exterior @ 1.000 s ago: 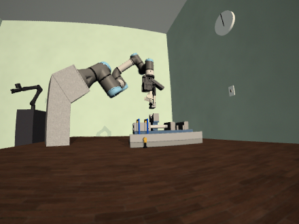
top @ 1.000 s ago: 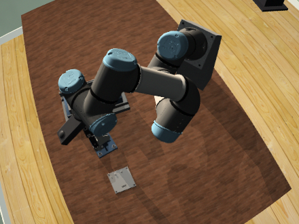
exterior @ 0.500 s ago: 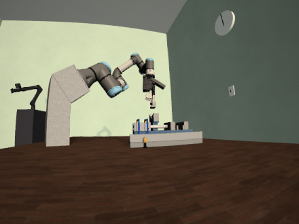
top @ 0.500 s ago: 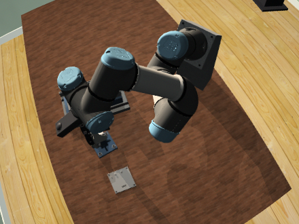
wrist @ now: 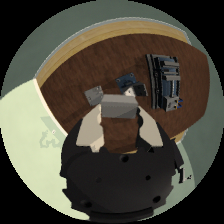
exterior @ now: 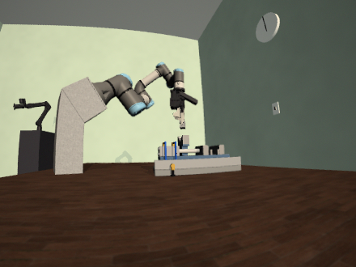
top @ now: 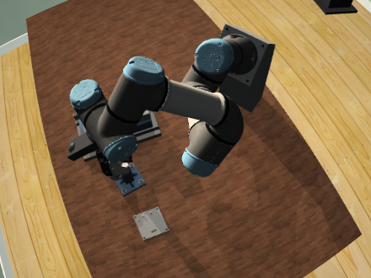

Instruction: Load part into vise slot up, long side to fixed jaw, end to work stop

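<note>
Gray block (wrist: 119,106) between the fingers, above the table.

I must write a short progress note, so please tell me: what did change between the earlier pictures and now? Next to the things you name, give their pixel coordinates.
In the top view, the wrist (top: 120,148) (exterior: 178,77) and gripper (top: 120,168) (exterior: 182,125) (wrist: 118,105) moved slightly left and turned. No grasp or release is visible. The vise (top: 155,134) (exterior: 198,163) (wrist: 171,82) and grey square plate (top: 151,225) (wrist: 93,95) stayed.
</note>
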`<state>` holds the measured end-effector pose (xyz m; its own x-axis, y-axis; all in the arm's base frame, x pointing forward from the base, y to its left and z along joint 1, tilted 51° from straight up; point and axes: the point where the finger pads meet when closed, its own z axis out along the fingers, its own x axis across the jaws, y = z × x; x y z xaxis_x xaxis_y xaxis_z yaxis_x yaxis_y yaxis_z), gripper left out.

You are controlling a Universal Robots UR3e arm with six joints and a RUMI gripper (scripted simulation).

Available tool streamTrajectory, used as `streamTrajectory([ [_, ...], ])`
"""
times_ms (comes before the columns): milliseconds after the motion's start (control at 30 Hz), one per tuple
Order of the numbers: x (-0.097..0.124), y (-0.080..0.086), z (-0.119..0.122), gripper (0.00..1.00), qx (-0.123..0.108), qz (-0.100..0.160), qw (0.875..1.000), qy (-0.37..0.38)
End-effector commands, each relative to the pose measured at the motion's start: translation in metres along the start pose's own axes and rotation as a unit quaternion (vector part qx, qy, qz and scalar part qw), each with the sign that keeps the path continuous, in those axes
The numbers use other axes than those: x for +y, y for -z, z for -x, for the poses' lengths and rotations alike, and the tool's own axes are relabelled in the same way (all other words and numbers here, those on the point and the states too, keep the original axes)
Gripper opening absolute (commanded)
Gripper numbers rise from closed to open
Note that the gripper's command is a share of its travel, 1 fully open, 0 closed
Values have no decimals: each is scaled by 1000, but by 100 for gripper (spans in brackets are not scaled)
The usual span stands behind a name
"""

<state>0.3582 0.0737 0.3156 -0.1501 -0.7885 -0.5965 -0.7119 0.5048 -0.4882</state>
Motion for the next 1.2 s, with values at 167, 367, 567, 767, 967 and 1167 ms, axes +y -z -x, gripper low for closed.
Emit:
streamTrajectory([
  [167, -2, 0, -7, 0, 2, 2, 998, -62],
  [367, -3, 1, -11, 0, 2, 1, 994, -105],
  [567, -4, 1, -16, 0, 1, 1, 989, -146],
  [767, -5, 1, -19, 0, 1, 1, 985, -173],
  [967, -6, 1, -23, 0, 0, 1, 977, -211],
  [1167, -6, 1, -27, 0, 0, 0, 969, -247],
])
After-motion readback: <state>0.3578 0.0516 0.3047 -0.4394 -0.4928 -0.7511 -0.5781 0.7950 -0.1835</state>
